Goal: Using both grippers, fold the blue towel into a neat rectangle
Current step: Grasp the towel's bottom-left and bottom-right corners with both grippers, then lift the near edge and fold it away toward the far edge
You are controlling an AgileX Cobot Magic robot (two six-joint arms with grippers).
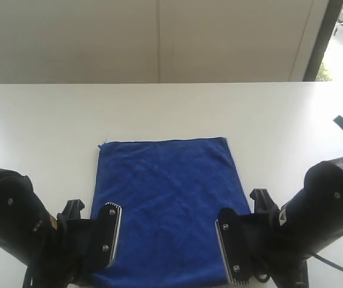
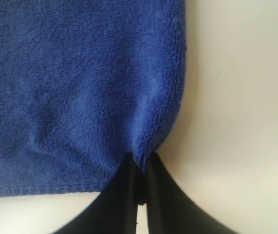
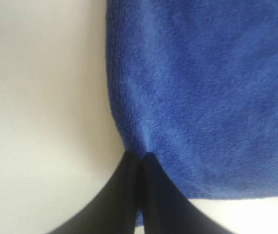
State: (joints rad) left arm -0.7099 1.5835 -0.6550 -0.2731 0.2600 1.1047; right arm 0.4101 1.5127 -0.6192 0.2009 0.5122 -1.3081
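Note:
The blue towel (image 1: pixel 168 198) lies spread flat on the white table (image 1: pixel 39 120), its near edge between my two arms. My left gripper (image 2: pixel 141 158) is shut on the towel's near left corner (image 2: pixel 153 131), and the cloth puckers up between the black fingers. Likewise, my right gripper (image 3: pixel 139 156) is shut on the near right corner (image 3: pixel 134 131), with a fold of towel pinched at its tips. In the exterior view the left arm (image 1: pixel 93 240) and right arm (image 1: pixel 249 246) stand over those two corners and hide the fingertips.
Bare white tabletop surrounds the towel on the left, right and far side. A pale wall (image 1: pixel 159 42) rises behind the table's far edge, and a window strip (image 1: pixel 339 36) shows at the far right.

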